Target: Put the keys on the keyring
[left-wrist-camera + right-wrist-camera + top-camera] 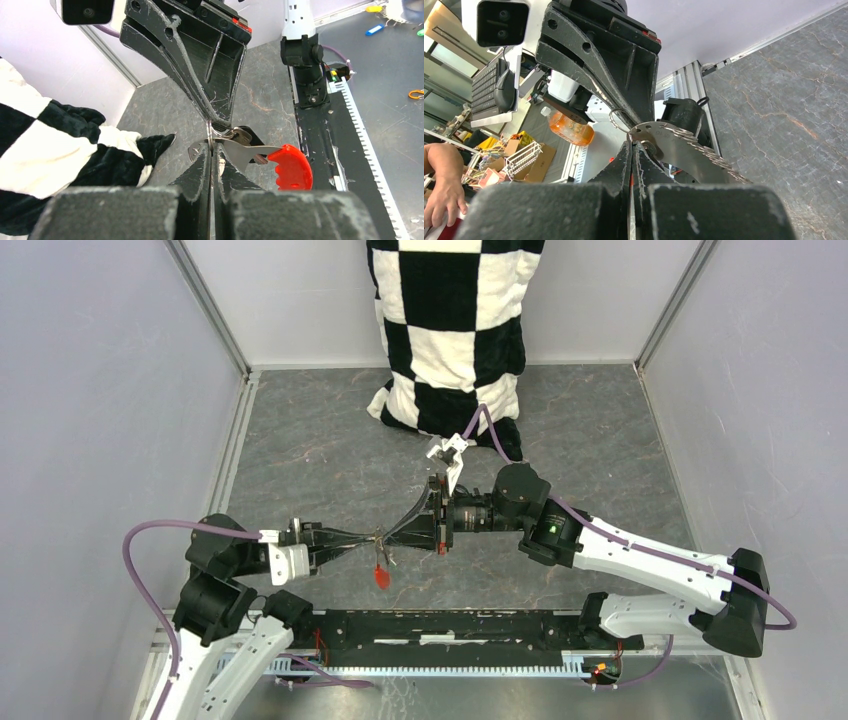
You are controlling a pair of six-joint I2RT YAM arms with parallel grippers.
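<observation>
Risk: the flat silvery saw-edged key can slip or skew off the thin silvery wire keyring if either pinch twists. Both tips crowd one small point in mid-air above the grey marbled table. The left gripper is fully closed, apparently on the keyring, with the red plastic tag hanging beside it. The right gripper is fully closed, apparently on the keyring. No green-headed key is visible.
</observation>
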